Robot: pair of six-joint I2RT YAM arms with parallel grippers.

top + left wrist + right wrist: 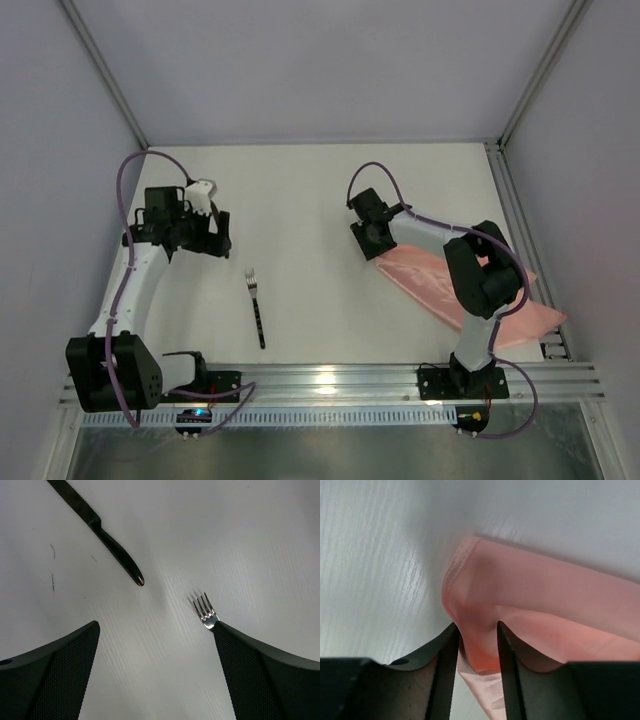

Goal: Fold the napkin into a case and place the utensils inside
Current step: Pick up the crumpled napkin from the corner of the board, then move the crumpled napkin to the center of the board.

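Right gripper (476, 630) closing on napkin (550, 600) corner; left gripper (156, 625) wide apart, empty.

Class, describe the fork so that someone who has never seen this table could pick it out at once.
On the white table, look at the left half, between the left gripper and the near rail. The fork lies flat there, tines pointing away from that rail. Unlike the all-black knife nearby, it has silvery tines on a dark handle.

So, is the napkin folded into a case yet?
No. The napkin lies loose, no pocket showing, one end bunched between the right gripper's fingers.
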